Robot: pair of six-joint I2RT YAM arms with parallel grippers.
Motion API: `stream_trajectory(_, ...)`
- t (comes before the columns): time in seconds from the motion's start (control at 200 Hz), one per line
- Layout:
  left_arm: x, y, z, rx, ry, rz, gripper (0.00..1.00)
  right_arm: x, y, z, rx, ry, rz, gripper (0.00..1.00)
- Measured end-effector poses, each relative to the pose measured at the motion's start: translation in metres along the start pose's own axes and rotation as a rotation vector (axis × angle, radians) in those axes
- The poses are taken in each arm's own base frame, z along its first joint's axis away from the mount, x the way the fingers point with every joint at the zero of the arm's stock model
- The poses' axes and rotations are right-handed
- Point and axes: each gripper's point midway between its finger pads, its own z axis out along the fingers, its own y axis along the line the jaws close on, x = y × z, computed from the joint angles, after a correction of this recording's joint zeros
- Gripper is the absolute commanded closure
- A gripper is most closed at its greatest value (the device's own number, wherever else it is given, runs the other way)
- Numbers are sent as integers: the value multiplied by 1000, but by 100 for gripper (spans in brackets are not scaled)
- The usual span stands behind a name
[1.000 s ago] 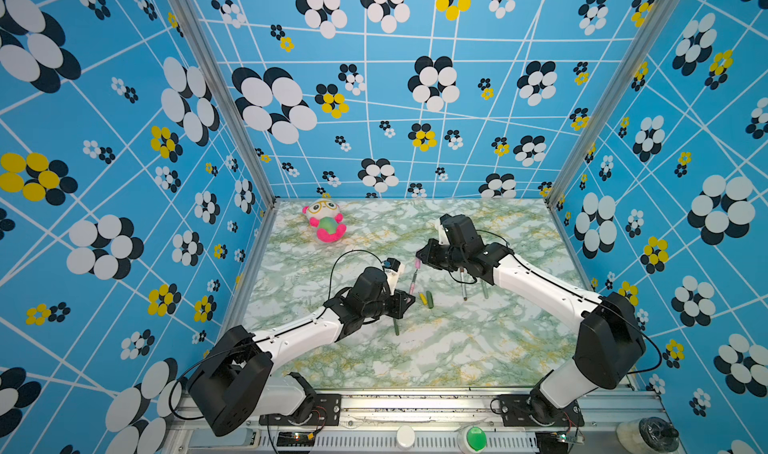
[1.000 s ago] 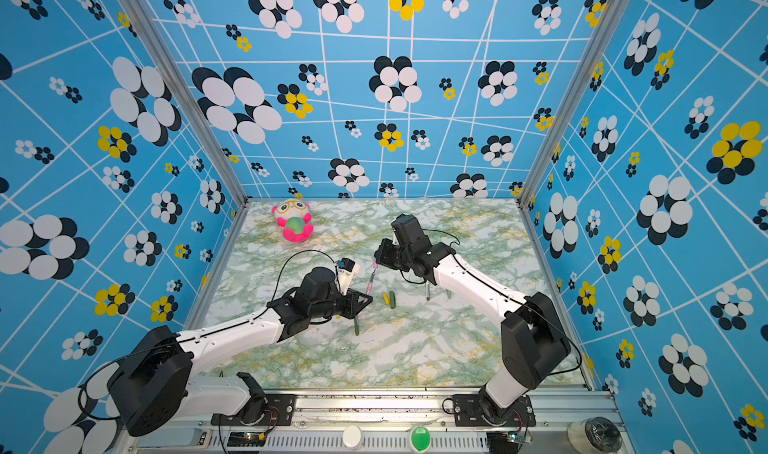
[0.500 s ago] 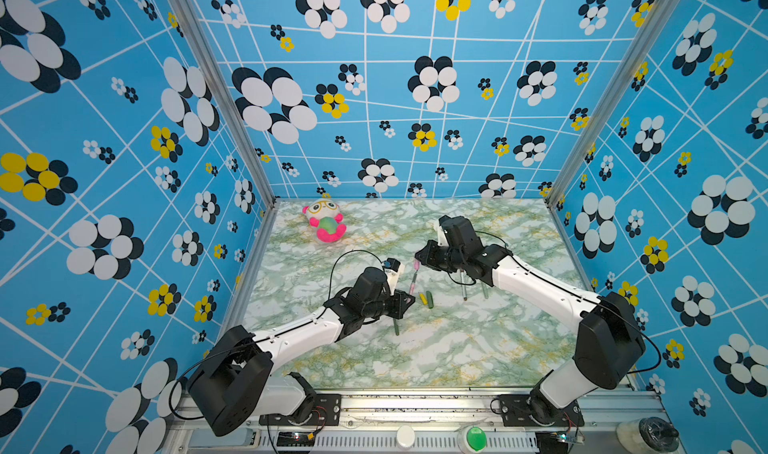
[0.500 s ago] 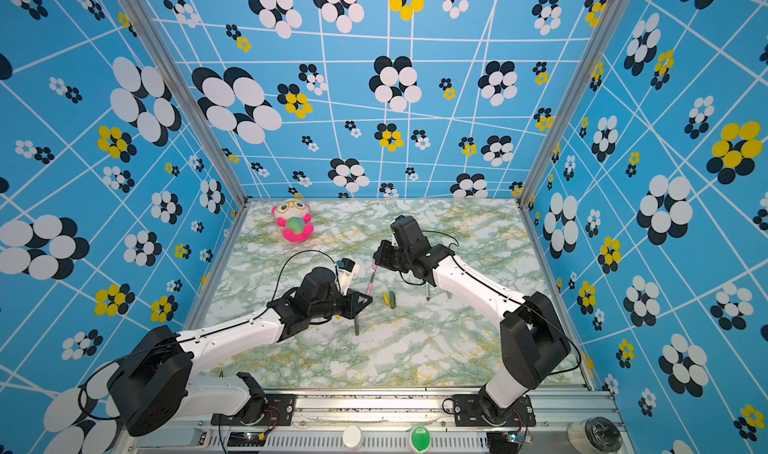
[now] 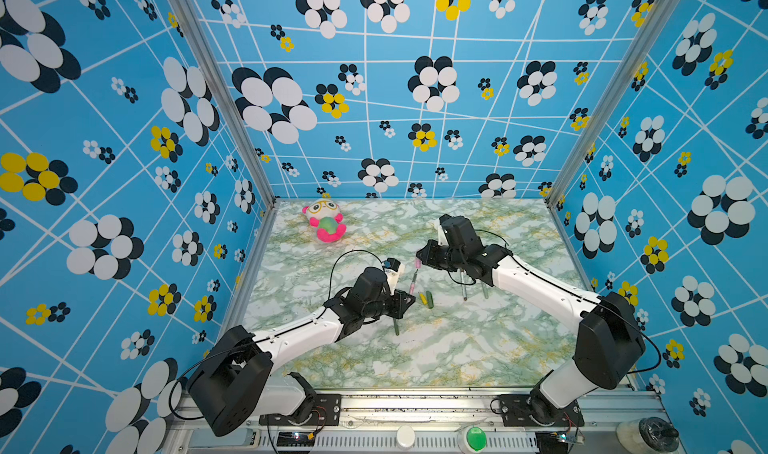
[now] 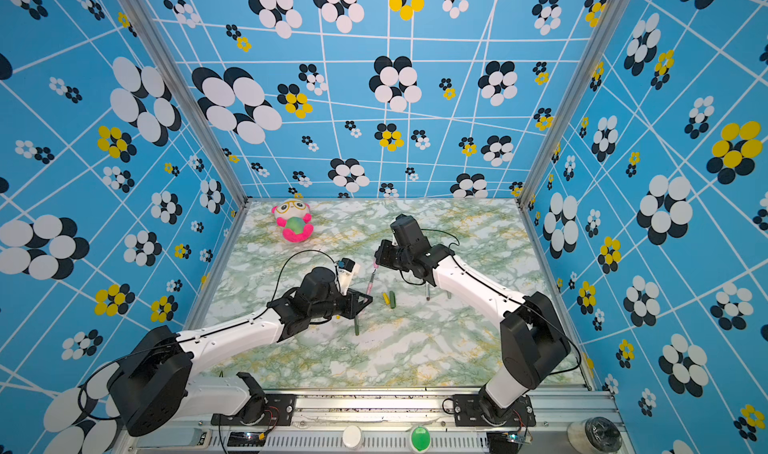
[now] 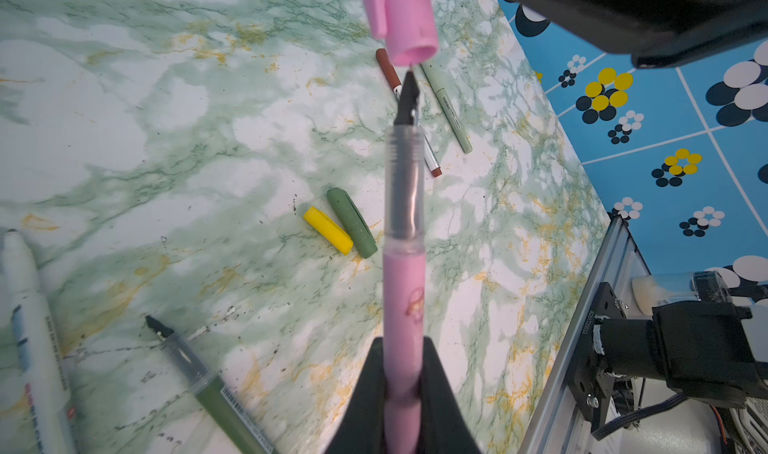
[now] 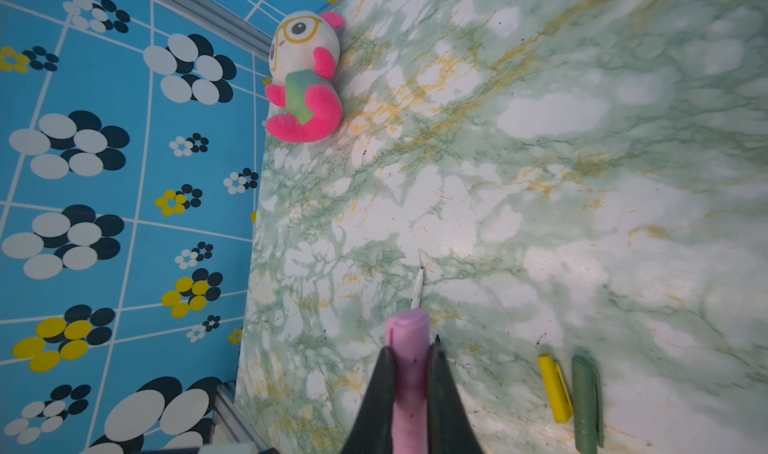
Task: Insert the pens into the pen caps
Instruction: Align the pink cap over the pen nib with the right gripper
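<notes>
The left tool (image 7: 402, 360) is clamped on the rear of the pink pen (image 7: 403, 290). That leaves the clear front section and black nib free to travel into a cap. The right tool (image 8: 409, 356) is clamped on the closed end of the pink cap (image 8: 407, 335), so the cap's open mouth stays unobstructed and faces the pen.

Both are held in the air over the middle of the desk (image 5: 457, 348), with the cap on the far side and the pen on the near side. In the left wrist view the nib sits right at the cap's mouth, roughly on its axis, and I cannot see that it has gone in. I judge this to be the alignment step just before the push. A small sideways error could make the nib catch on the rim.

Lying on the desk just right of the held pen are the yellow cap (image 7: 327, 229) and the dark green cap (image 7: 351, 222), side by side and touching or nearly so. They look set out for later pairings.

The dark green pen (image 7: 208, 385) lies uncapped below the left tool, and the white pen (image 7: 29, 327) lies further left.

Further right, under the right arm, lie a brown-capped pen (image 7: 409, 111) and a pale green pen (image 7: 451, 107). The brown one seems finished. I cannot tell whether the pale green one is.

A plush toy (image 8: 305, 82) sits in the far left corner, well apart from the work.
</notes>
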Motion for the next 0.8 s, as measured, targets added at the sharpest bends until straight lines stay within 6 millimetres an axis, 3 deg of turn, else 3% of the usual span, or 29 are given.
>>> stream_trajectory(0.8,0,0,0,-1,0,0,100,6,7,1,-28,21,14,91)
